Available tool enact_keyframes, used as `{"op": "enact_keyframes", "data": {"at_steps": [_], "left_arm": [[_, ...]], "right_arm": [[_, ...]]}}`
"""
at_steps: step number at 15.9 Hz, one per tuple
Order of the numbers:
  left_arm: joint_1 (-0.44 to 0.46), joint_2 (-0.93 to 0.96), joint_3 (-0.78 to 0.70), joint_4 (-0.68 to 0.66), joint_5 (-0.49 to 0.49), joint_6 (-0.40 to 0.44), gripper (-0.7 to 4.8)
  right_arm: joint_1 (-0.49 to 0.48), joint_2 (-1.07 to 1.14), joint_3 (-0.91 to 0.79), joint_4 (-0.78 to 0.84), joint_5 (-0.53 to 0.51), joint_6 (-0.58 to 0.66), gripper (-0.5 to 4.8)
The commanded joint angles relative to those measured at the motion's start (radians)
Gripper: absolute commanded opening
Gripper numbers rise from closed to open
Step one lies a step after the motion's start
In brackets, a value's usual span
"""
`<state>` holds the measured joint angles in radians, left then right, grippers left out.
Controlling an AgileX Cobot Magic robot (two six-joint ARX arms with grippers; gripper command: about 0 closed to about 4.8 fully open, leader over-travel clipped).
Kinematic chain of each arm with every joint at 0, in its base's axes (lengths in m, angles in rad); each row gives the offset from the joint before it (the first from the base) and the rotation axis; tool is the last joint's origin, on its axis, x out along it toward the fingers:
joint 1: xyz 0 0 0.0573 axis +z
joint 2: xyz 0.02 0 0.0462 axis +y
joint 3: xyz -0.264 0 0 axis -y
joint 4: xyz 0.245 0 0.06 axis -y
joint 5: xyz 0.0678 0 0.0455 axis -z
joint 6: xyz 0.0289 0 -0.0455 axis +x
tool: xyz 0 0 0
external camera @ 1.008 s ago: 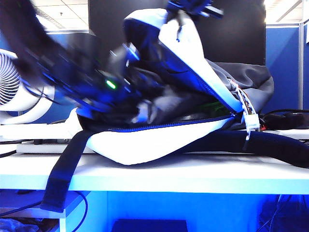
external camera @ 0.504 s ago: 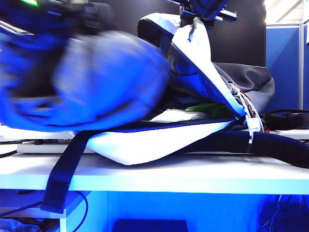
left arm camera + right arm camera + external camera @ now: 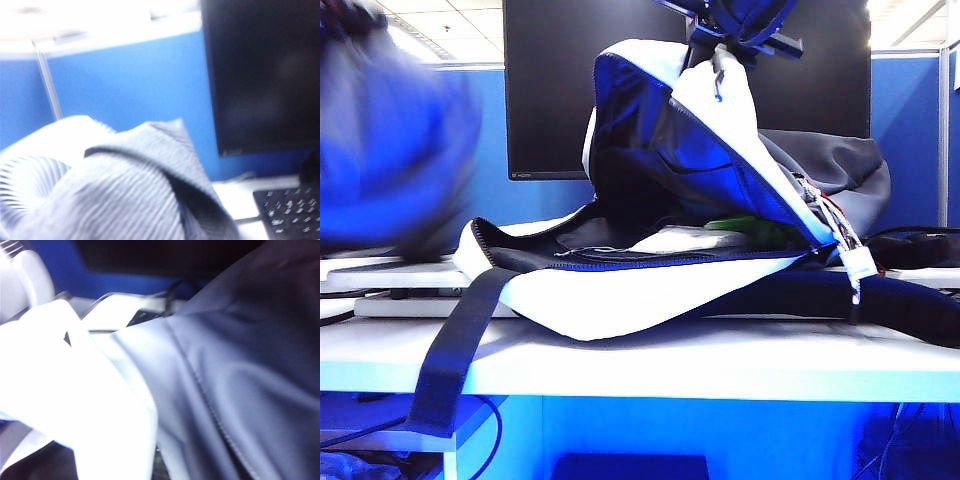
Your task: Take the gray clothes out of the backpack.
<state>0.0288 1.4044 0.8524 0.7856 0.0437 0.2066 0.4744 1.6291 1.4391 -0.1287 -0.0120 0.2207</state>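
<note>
The backpack [image 3: 620, 290] lies open on the table, white front panels toward the camera and gray rear section behind. My right gripper [image 3: 725, 45] is above it, shut on the white front flap [image 3: 720, 110] and holding it up; its wrist view shows this flap [image 3: 75, 390] against gray backpack fabric [image 3: 240, 365]. The gray clothes [image 3: 390, 140] are a blurred gray-blue bundle in the air at the far left, clear of the bag. In the left wrist view the ribbed gray clothes [image 3: 130, 190] cover my left gripper's jaws, which are shut on them.
A wide black strap [image 3: 450, 350] hangs over the white table's front edge [image 3: 670, 370]. A green item [image 3: 745, 228] and a white item [image 3: 685, 238] lie inside the bag. A dark monitor [image 3: 550, 90] stands behind. A white fan [image 3: 30, 165] and a keyboard [image 3: 290, 210] are nearby.
The left arm pulled the gray clothes out of the backpack's mouth and swung them up and to the far left. The right gripper kept the flap raised.
</note>
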Motion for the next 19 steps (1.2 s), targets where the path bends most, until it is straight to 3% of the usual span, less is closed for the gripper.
{"op": "enact_keyframes", "data": {"at_steps": [1, 2, 3, 4, 5, 6, 7, 8, 9, 11, 14, 19], "left_arm": [[0.003, 0.153, 0.08, 0.024, 0.126, -0.043, -0.04], [-0.004, 0.191, 0.081, 0.023, 0.18, -0.064, 0.08], [-0.014, 0.253, 0.081, -0.014, 0.221, -0.114, 2.57], [-0.023, 0.263, 0.08, -0.032, 0.251, -0.117, 4.04], [-0.024, 0.263, 0.08, -0.049, 0.28, -0.116, 4.79], [-0.025, 0.261, 0.08, -0.048, 0.306, -0.117, 4.79], [-0.024, 0.259, 0.08, -0.051, 0.344, -0.129, 4.79], [-0.023, 0.259, 0.08, -0.054, 0.392, -0.167, 4.79], [-0.016, 0.259, 0.08, -0.06, 0.525, -0.207, 4.79], [-0.005, 0.242, 0.08, -0.131, 0.563, -0.207, 4.79], [0.062, 0.123, 0.08, -0.394, 0.634, -0.125, 4.79], [0.216, -0.07, 0.08, -0.665, 0.635, -0.124, 4.79]], "right_arm": [[-0.001, -0.014, 0.01, 0.003, -0.018, 0.015, -0.06], [-0.001, -0.014, 0.01, -0.014, -0.019, 0.015, -0.06], [-0.001, -0.014, 0.01, -0.063, -0.054, 0.015, -0.05], [-0.001, -0.013, 0.01, -0.079, -0.085, 0.015, -0.05], [-0.001, -0.013, 0.01, -0.085, -0.117, 0.015, -0.01], [-0.001, -0.014, 0.01, -0.082, -0.174, 0.015, 1.29], [-0.001, -0.013, 0.01, -0.076, -0.208, 0.015, 3.0], [-0.001, -0.014, 0.01, -0.073, -0.227, 0.015, 3.77], [-0.001, -0.014, 0.01, -0.074, -0.277, 0.015, 4.47], [-0.001, -0.018, 0.01, -0.078, -0.325, 0.026, 4.79], [-0.001, -0.098, 0.01, -0.122, -0.321, 0.04, 4.79], [-0.002, -0.259, 0.01, -0.216, -0.273, 0.01, 4.79]]}}
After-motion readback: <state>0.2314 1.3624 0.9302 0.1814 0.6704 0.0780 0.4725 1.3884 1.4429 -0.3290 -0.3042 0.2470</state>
